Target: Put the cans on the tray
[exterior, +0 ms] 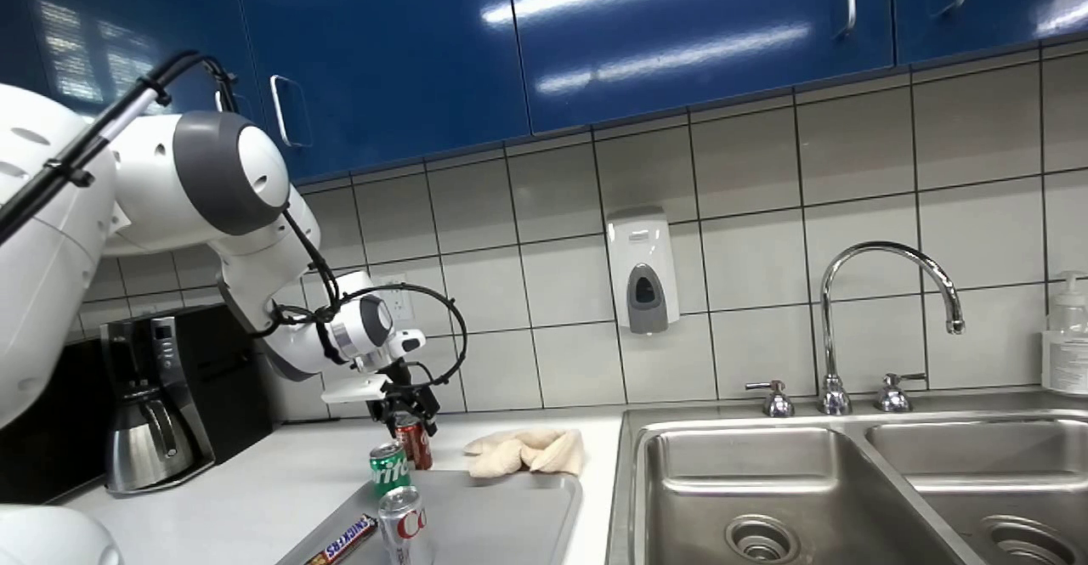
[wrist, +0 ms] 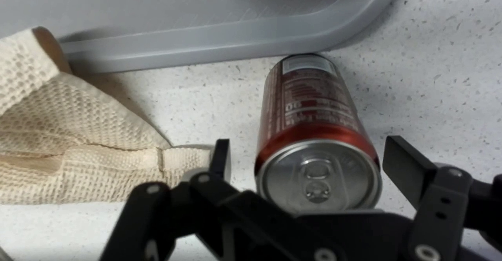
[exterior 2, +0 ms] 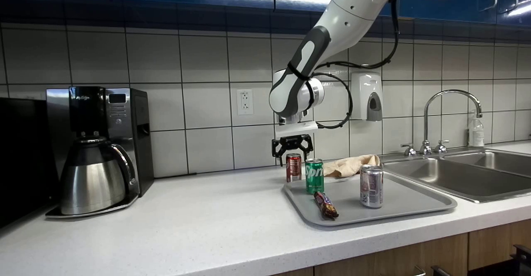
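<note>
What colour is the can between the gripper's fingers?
The can is red with pale printing and a silver-coloured top, seen best in the wrist view.

The desk (wrist: 451, 76) was white, flecked with grey-brown, and the tray (exterior 2: 410, 197) plain grey. In an exterior view, at seven o'clock, the silver can (exterior: 403, 533) carried red lettering; at nine o'clock from it, the Snickers bar (exterior: 343, 540) mixed brown, blue and white. The green can (exterior 2: 314, 180) showed white letters, the red can (wrist: 310, 100) pale print. At nine o'clock in the wrist view, the cloth (wrist: 98, 115) was cream with a dimpled weave, the hand (wrist: 310, 151) black. The cabinets (exterior: 382, 55) were blue, the tiles (exterior: 571, 361) off-white, ruled with dark lines.
</note>
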You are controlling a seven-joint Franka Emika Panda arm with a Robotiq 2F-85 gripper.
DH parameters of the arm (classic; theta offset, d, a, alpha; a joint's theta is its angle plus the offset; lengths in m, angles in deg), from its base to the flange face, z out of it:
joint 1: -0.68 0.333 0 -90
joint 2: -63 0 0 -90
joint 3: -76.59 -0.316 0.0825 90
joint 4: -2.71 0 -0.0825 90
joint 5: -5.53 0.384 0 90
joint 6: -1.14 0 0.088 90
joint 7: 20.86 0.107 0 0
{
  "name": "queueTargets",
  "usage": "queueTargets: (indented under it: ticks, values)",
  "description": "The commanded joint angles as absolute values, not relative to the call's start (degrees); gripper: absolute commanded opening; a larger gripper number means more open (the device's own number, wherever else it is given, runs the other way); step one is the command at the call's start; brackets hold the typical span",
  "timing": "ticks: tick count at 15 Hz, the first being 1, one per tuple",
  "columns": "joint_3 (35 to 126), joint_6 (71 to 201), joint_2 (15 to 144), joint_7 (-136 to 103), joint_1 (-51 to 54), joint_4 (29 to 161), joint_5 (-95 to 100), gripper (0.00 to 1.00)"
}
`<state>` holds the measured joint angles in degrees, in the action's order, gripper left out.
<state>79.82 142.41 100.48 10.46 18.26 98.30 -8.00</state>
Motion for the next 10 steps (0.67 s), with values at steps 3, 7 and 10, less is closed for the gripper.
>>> queueTargets:
  ticks: [3, 7, 10]
  values:
    - [80.38, 141.74, 101.28, 9.2, 18.65, 96.72, -7.39, 0.56]
    - [80.35, 141.71, 101.27, 9.12, 18.67, 96.65, -7.36, 0.39]
    - [80.23, 142.05, 100.52, 9.19, 18.83, 96.9, -7.35, 0.39]
